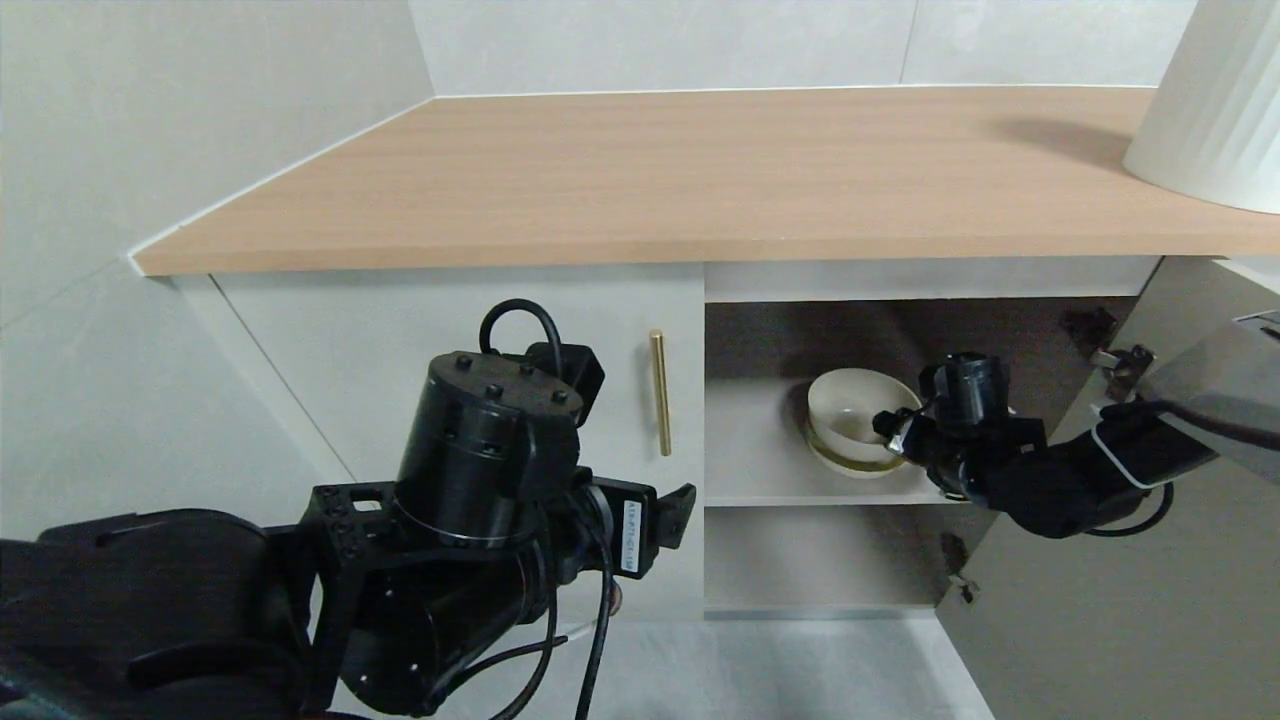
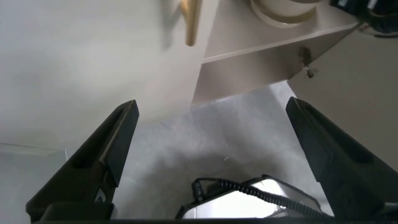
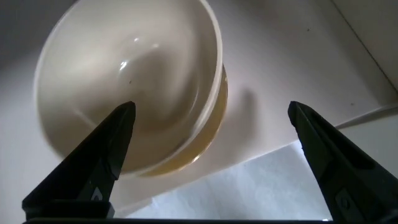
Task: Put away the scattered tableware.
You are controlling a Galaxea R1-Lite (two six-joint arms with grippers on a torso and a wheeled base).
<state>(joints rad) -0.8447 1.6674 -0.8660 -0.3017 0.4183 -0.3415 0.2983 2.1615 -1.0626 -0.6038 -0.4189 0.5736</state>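
Note:
A cream bowl (image 1: 858, 415) sits nested in a shallower yellowish dish (image 1: 850, 462) on the upper shelf (image 1: 750, 470) of the open cabinet under the counter. My right gripper (image 1: 893, 428) reaches into the cabinet beside the bowl's right rim. Seen from the right wrist, that gripper (image 3: 211, 109) is open, with the bowl (image 3: 130, 87) and the dish (image 3: 208, 134) just beyond its fingers and nothing held. My left gripper (image 2: 211, 109) is open and empty, low in front of the shut left door (image 1: 450, 310).
The right cabinet door (image 1: 1130, 600) stands swung open toward me at the right. A gold bar handle (image 1: 659, 392) is on the shut left door. A white ribbed vessel (image 1: 1215, 110) stands on the wooden counter (image 1: 650, 170). A wall closes the left side.

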